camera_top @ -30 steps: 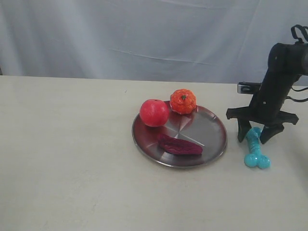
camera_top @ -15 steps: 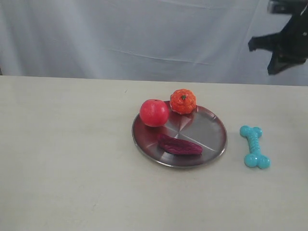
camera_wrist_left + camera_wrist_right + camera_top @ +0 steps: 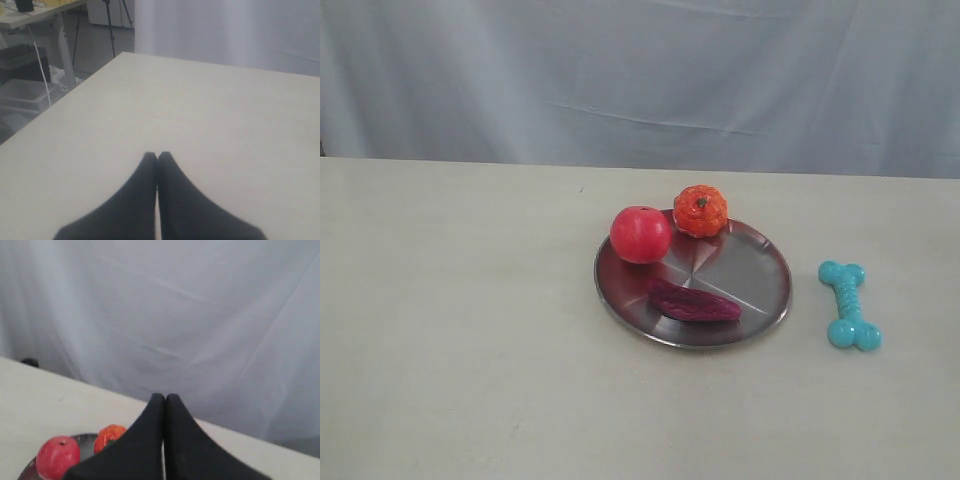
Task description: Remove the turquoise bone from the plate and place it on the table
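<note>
The turquoise bone point(image 3: 849, 304) lies flat on the beige table point(image 3: 460, 330), just right of the steel plate point(image 3: 755, 282) and clear of its rim. Neither arm appears in the exterior view. In the left wrist view my left gripper point(image 3: 157, 156) is shut and empty, over bare tabletop point(image 3: 200, 110). My right gripper point(image 3: 165, 398) is shut and empty too, raised above the table with the plate point(image 3: 82, 439) low in its view. The bone is out of sight in both wrist views.
On the plate sit a red apple point(image 3: 640, 234), an orange pumpkin-like toy point(image 3: 700, 211) at the far rim and a dark purple oblong piece point(image 3: 693, 302). A pale curtain point(image 3: 640, 70) hangs behind the table. Bins and stands point(image 3: 30, 90) crowd the floor beyond the table's left edge.
The right arm, which stood over the bone with its jaws apart, lifted up and away and has left the exterior view. The bone stays on the table where it lay.
</note>
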Robot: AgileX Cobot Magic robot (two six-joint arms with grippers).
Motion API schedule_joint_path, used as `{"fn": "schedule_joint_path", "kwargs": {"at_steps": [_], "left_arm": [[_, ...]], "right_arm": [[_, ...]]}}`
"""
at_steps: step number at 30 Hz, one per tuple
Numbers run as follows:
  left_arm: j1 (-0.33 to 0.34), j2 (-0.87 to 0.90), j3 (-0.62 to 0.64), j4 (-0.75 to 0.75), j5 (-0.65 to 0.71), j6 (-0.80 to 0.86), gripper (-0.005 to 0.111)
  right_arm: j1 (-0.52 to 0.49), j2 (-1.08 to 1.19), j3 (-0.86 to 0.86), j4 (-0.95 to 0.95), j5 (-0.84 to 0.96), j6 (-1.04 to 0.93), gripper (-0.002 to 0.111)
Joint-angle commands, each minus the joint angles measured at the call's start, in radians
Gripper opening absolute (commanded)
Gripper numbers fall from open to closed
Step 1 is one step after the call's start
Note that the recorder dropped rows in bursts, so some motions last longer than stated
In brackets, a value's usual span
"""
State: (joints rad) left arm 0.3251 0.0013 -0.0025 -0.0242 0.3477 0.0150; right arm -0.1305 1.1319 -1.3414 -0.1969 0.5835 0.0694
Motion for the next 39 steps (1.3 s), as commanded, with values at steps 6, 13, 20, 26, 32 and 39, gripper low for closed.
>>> {"fn": "schedule_joint_path", "kwargs": {"at_steps": [6,13,20,26,32,39], "left_arm": [[0.002,-0.001,0.003,-0.001,-0.005,-0.004,0.0],[0.002,-0.001,0.003,-0.001,-0.005,-0.004,0.0],[0.002,-0.001,0.003,-0.001,-0.005,-0.004,0.0],[0.002,-0.001,0.003,-0.001,-0.005,-0.004,0.0],[0.002,-0.001,0.003,-0.001,-0.005,-0.004,0.0],[0.002,-0.001,0.003,-0.001,-0.005,-0.004,0.0]], "right_arm": [[0.006,-0.428,0.186,-0.101,-0.034,0.058,0.0],[0.006,-0.695,0.316,-0.101,-0.03,0.07,0.0],[0.006,-0.866,0.408,-0.096,0.047,0.14,0.0],[0.006,-0.963,0.408,-0.096,0.11,0.14,0.0],[0.006,-1.046,0.408,-0.096,0.11,0.14,0.0],[-0.008,-1.13,0.408,-0.096,0.11,0.14,0.0]]}}
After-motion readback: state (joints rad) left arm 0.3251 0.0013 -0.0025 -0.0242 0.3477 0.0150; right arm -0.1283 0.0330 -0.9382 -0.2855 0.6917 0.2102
